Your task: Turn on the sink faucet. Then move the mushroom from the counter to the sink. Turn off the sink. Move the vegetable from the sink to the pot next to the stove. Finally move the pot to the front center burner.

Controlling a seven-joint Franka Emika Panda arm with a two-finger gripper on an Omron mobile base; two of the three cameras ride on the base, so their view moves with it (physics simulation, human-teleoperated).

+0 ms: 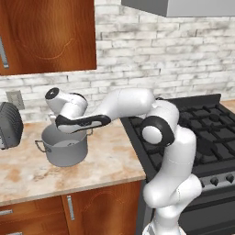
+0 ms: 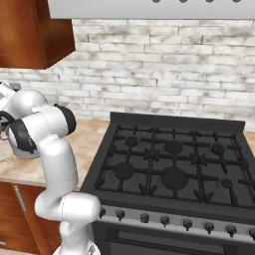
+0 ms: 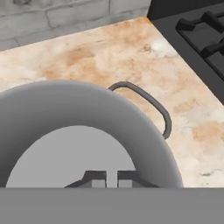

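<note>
A grey metal pot (image 1: 64, 149) with two loop handles stands on the beige marbled counter (image 1: 110, 160), left of the black stove (image 1: 202, 124). My arm reaches left over it, and the gripper (image 1: 58, 123) hangs at the pot's rim. In the hand view I look down into the pot (image 3: 144, 131). Its pale floor is bare where it shows. The gripper (image 3: 111, 177) is shut, its tips close together with nothing visible between them. The front center burner (image 2: 174, 178) is bare. The mushroom, the sink and the faucet are out of view.
A dark ribbed appliance (image 1: 9, 124) sits at the counter's far left below a wall outlet (image 1: 15, 98). Wooden cabinets (image 1: 46, 34) hang above, and a hood (image 1: 183, 7) sits over the stove (image 2: 169, 159). Knobs (image 2: 164, 219) line its front.
</note>
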